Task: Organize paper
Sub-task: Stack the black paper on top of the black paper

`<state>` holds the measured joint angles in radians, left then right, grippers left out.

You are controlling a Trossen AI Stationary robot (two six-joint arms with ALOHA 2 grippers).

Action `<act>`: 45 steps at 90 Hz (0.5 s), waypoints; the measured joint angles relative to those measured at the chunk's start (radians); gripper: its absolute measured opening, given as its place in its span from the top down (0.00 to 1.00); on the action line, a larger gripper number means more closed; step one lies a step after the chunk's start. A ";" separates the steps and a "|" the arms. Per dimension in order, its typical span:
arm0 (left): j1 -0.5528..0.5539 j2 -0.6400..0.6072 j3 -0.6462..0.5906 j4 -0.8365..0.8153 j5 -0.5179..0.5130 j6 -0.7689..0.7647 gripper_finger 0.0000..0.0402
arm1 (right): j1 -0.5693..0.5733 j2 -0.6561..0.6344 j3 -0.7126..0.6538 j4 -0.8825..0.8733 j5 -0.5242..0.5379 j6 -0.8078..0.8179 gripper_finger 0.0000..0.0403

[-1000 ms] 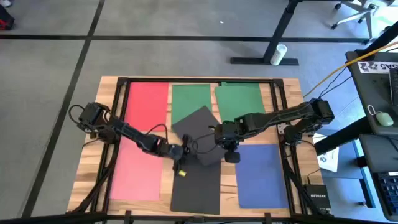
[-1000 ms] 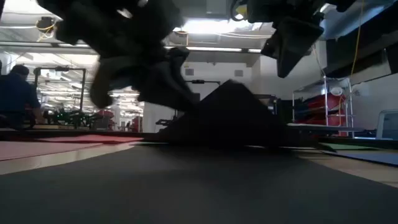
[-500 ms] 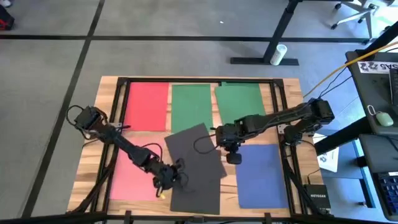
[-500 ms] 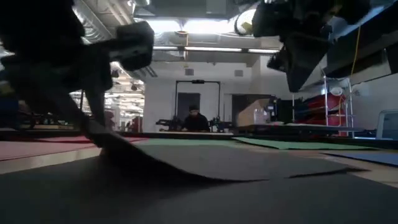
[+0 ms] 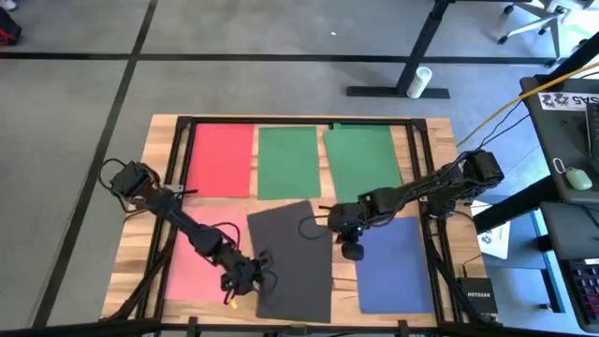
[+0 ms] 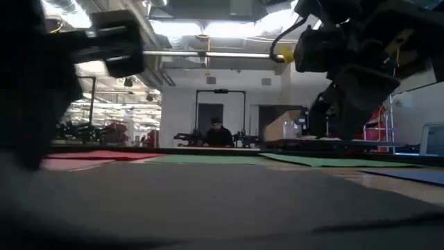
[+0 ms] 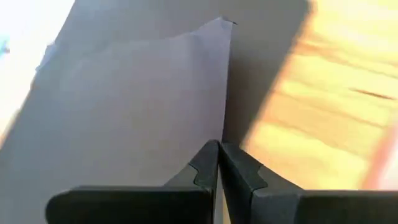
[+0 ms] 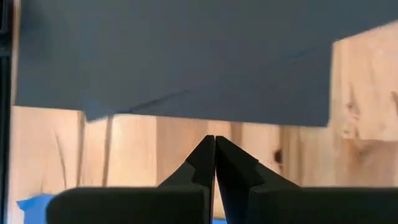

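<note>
Coloured paper lies flat on the wooden table (image 5: 426, 168): a red sheet (image 5: 223, 159), two green sheets (image 5: 288, 161) (image 5: 360, 159), a pink sheet (image 5: 192, 257) and a blue sheet (image 5: 393, 262). An upper dark grey sheet (image 5: 285, 239) rests on a second dark grey sheet (image 5: 304, 300), shifted slightly toward the far edge. My left gripper (image 5: 245, 276) is shut at the upper grey sheet's left edge. My right gripper (image 5: 329, 218) is shut over bare wood (image 8: 186, 149) between the grey and blue sheets, with nothing in it. My left gripper pinches the left edge (image 7: 222, 134) of the upper dark grey sheet between its two fingertips, not far from the sheet's near left corner (image 7: 224, 23). It seems to be a single layer. The fingers slant down from the far left. The sheet lies flat on the grey sheet below.
A dark frame (image 5: 281, 120) runs around the table top. A desk (image 5: 571, 103) with a white printed sheet stands beyond the right edge. Cables run at the near right corner (image 5: 468, 290). A person (image 6: 217, 132) sits far off in the room.
My left gripper has pulled the upper dark grey sheet toward the table's near and left edges. The sheet was tilted and raised in a tent. It has since turned square and settled flat on the lower grey sheet. My right gripper has shifted slightly toward the near edge.
</note>
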<state>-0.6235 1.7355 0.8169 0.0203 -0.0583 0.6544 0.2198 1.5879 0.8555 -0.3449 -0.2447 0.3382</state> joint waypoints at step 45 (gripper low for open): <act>-0.030 -0.002 0.008 -0.113 -0.012 0.145 1.00 | -0.004 0.000 0.000 0.063 0.064 -0.006 1.00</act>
<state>-0.6532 1.7333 0.8253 -0.0928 -0.0708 0.7998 0.2157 1.5879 0.8555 -0.2817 -0.1810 0.3325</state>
